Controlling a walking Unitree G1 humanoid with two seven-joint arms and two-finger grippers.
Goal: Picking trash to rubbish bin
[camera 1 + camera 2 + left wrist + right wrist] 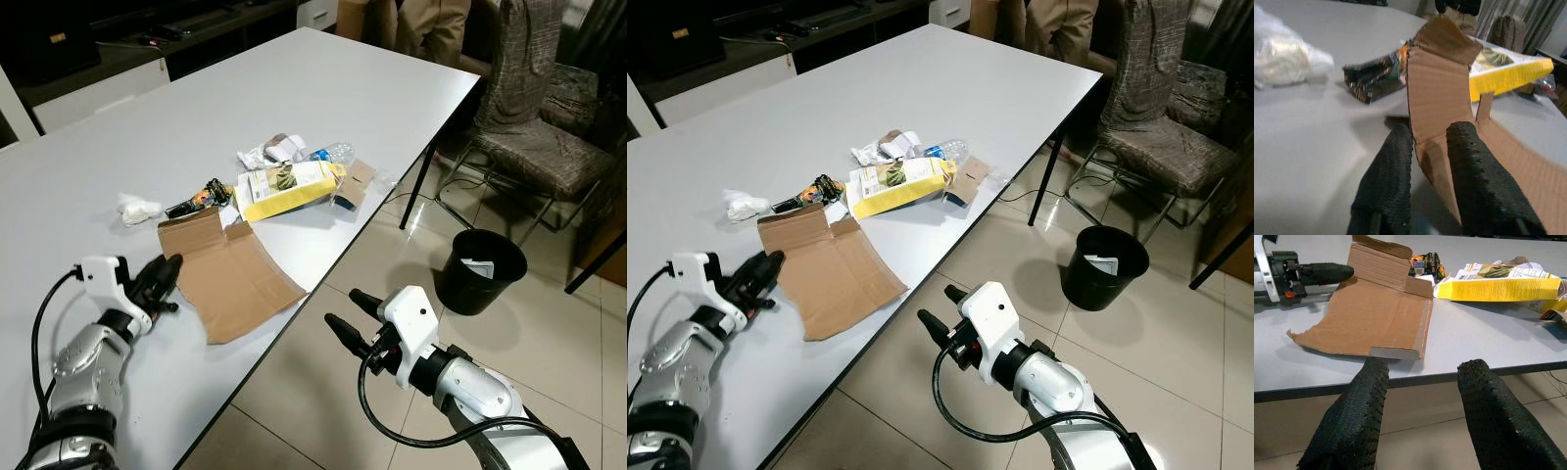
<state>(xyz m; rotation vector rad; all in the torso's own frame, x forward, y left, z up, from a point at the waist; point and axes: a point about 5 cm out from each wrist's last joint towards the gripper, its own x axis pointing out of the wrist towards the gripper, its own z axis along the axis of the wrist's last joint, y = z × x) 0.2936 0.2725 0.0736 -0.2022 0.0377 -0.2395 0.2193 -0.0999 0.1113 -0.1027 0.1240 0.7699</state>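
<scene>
**At table edge: L gripper on cardboard, R gripper off the edge**

On white table [88,176]: flat brown cardboard piece [230,279] lies near the front edge. Left gripper [165,274] is low over the tabletop at the cardboard's near-left edge; fingers [1388,171] are a small gap apart, straddling the edge of the upturned flap, contact w/ it not clear. Right gripper [345,311] hangs off the table over the tiled floor, just beside the edge, fingers [1359,406] spread wide, holding nothing.

Other trash beyond the cardboard: yellow box [289,188] on its side, dark snack wrapper [196,201], crumpled white tissue [137,209], clear plastic bottle [333,153], white wrappers [269,150], small cardboard scrap [355,181].

Black rubbish bin [480,271] stands on the floor, well apart from table, near a chair [534,117]; something white inside.
</scene>
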